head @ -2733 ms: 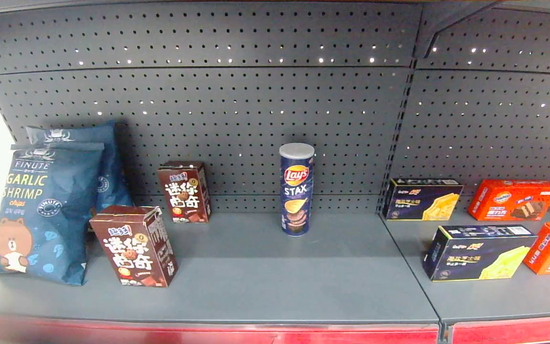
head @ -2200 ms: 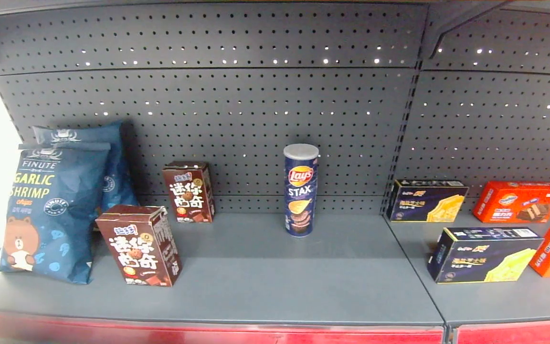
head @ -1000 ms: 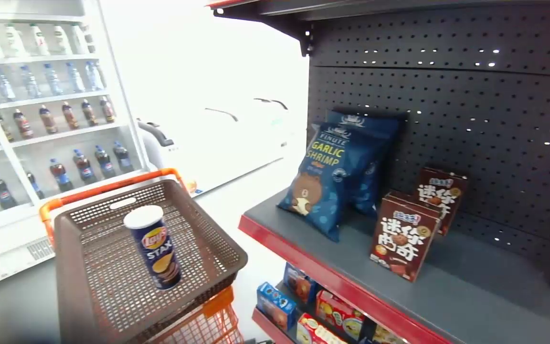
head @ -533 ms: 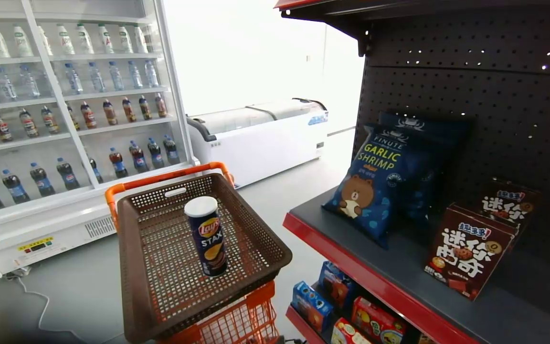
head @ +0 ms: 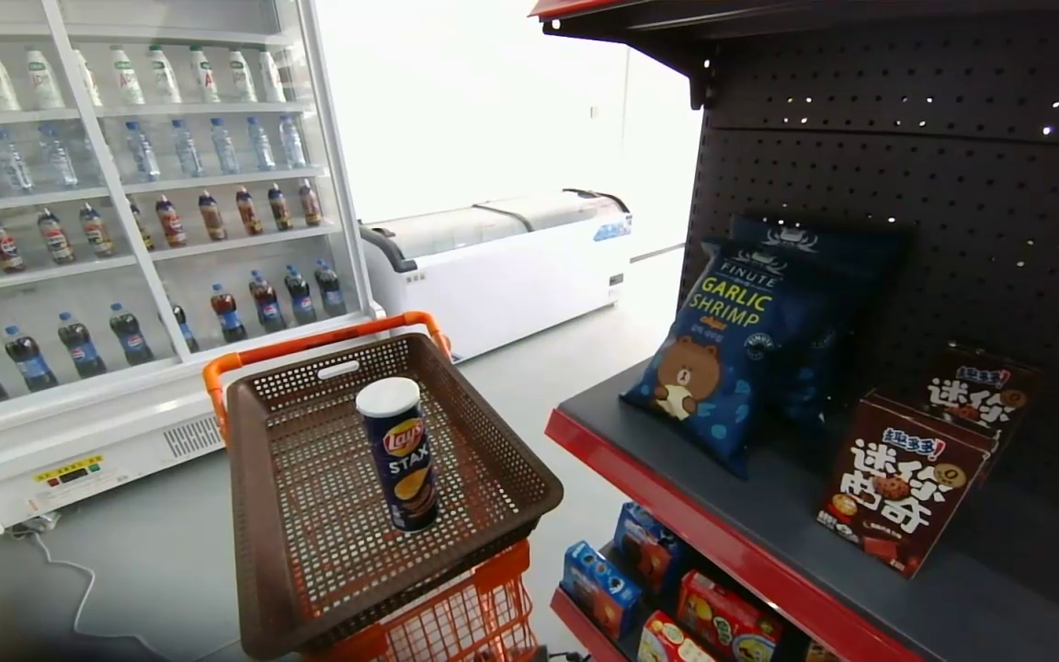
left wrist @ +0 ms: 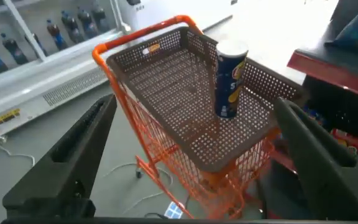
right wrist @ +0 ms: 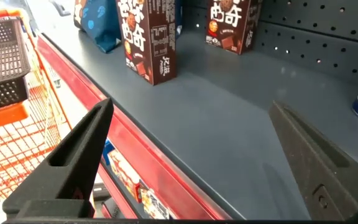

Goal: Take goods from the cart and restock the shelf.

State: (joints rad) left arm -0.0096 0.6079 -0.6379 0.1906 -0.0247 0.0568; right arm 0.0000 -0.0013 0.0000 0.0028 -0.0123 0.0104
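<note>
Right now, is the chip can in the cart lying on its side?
No, the chip can stands upright in the brown basket.

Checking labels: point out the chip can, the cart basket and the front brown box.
chip can [head: 398, 460], head view, on its blue side.
cart basket [head: 249, 533], head view, on its left wall.
front brown box [head: 897, 496], head view, on its front face.

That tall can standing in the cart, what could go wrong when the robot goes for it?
The chip can stands upright and alone on the mesh floor of the cart basket; tall and narrow, it might topple if a finger of the open left gripper nudges it. On the shelf, it could bump the front brown box.
</note>
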